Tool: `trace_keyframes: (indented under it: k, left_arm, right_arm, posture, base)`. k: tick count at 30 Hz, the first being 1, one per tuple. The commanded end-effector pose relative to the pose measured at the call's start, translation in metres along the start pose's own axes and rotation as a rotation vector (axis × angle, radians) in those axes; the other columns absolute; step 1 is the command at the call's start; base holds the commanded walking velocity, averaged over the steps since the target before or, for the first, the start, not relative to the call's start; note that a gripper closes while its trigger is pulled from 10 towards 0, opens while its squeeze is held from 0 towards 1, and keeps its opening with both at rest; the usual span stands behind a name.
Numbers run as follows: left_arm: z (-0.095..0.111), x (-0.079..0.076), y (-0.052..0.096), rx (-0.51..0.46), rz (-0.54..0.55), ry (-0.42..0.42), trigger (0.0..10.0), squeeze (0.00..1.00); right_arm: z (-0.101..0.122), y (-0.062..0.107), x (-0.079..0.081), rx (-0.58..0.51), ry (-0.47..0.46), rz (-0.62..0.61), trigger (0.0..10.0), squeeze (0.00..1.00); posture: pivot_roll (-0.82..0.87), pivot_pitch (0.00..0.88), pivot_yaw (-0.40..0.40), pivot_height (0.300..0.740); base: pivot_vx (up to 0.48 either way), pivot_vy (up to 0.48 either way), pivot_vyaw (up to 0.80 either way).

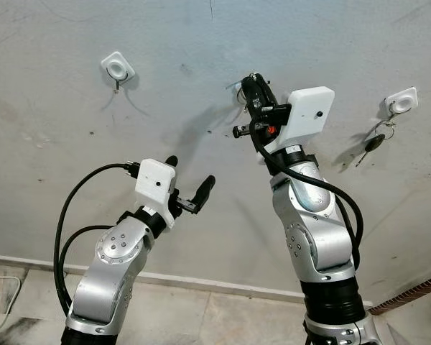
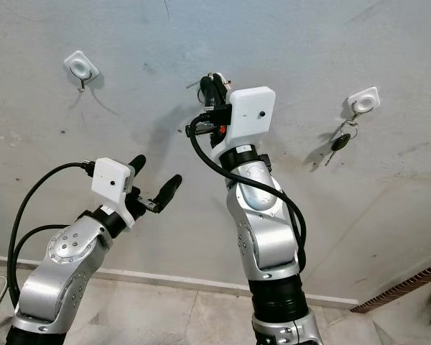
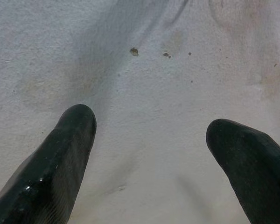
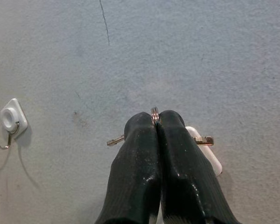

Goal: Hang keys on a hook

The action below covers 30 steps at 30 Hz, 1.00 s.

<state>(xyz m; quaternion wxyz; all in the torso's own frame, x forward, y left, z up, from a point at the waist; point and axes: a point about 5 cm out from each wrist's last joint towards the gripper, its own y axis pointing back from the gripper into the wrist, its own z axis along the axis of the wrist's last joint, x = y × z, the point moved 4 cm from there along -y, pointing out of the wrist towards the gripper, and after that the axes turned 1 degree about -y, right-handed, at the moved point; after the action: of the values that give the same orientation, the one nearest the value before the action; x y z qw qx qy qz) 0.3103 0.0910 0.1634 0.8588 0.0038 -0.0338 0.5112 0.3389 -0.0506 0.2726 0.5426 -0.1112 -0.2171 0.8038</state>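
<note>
The left gripper (image 1: 190,181) is held low before the wall (image 1: 57,144), and its 2 fingers (image 3: 60,158) are spread wide with nothing between them; it is judged to be idle.

Higher and farther, the right gripper (image 4: 155,122) is raised close to the wall, and its fingers are pressed together on the ring of the keys (image 4: 155,112). In the right wrist view, 2 key ends are seen sticking out sideways, 1 on each side of the fingers. A white piece (image 4: 207,154) is seen just behind the fingers; it is probably a hook base, but this cannot be told for sure.

On the wall, 2 hooks are clearly seen. The left hook (image 1: 118,70) is bare. The right hook (image 1: 401,102) already carries a black key (image 1: 373,144) on a ring. No containers are present.

The step in hand is judged to be the bringing of the keys to a hook; the hanging is not yet done. For the next move, the ring should be lifted over the hook tip and lowered onto it, and only then the fingers should be released.
</note>
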Motion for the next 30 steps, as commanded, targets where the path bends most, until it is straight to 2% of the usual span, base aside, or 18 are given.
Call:
trace_keyframes:
  k: [1, 16, 22, 30]
  left_arm:
    - [0.002, 0.0, -0.002, -0.005, 0.007, -0.006, 10.0, 0.0]
    - [0.002, 0.001, -0.001, -0.005, 0.013, -0.004, 10.0, 0.0]
    - [0.003, 0.0, -0.001, -0.009, 0.012, -0.004, 10.0, 0.0]
    - [0.003, -0.001, 0.0, -0.006, 0.013, -0.002, 10.0, 0.0]
  right_arm:
    - [0.001, 0.001, 0.001, -0.003, 0.016, -0.005, 10.0, 0.0]
    - [-0.019, 0.005, 0.006, 0.025, 0.03, -0.043, 10.0, 0.0]
    - [-0.019, -0.001, 0.009, 0.01, 0.026, -0.046, 10.0, 0.0]
    - [-0.002, -0.01, 0.011, -0.047, 0.012, -0.048, 10.0, 0.0]
  posture:
    - [0.22, 0.054, -0.064, 0.74]
    - [0.22, 0.058, -0.066, 0.74]
    - [0.24, 0.065, -0.066, 0.74]
    - [0.23, 0.068, -0.07, 0.74]
  base:
    - [0.0, 0.0, 0.0]
    - [0.0, 0.0, 0.0]
    - [0.0, 0.0, 0.0]
    - [0.0, 0.0, 0.0]
